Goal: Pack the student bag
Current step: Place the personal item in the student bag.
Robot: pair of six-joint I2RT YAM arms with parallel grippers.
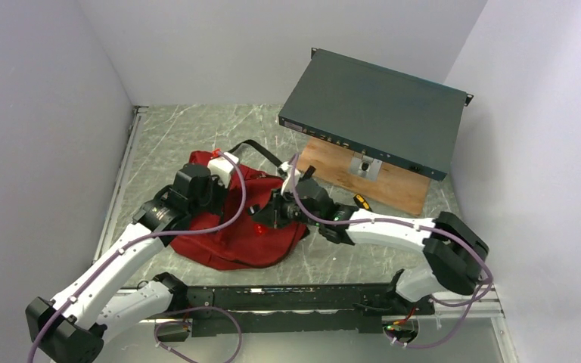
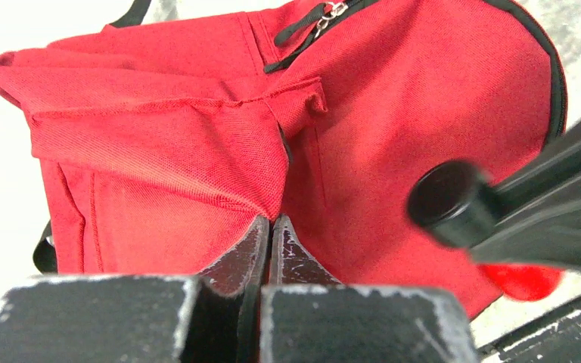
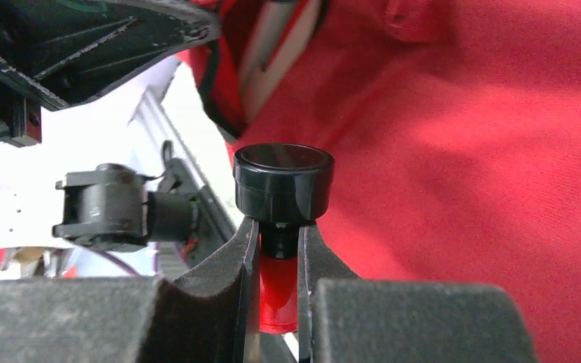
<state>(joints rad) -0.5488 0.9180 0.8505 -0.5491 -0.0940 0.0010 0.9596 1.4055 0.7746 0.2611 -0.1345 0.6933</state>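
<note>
Left tool: mine, closed on a fold of the student bag.
Right tool: I grip a black-capped red tube over the bag.
Bag place: on the surface, left of centre, nearer than the teal box.

free table behind student bag, teal box + wood board block back-R

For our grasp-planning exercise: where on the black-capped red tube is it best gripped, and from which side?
Grip the black-capped red tube at the narrow neck just below its cap, fingers closing from two opposite sides. The cap is wider than the neck, so it likely stops slipping. The right gripper holds it this way, over the student bag.
</note>
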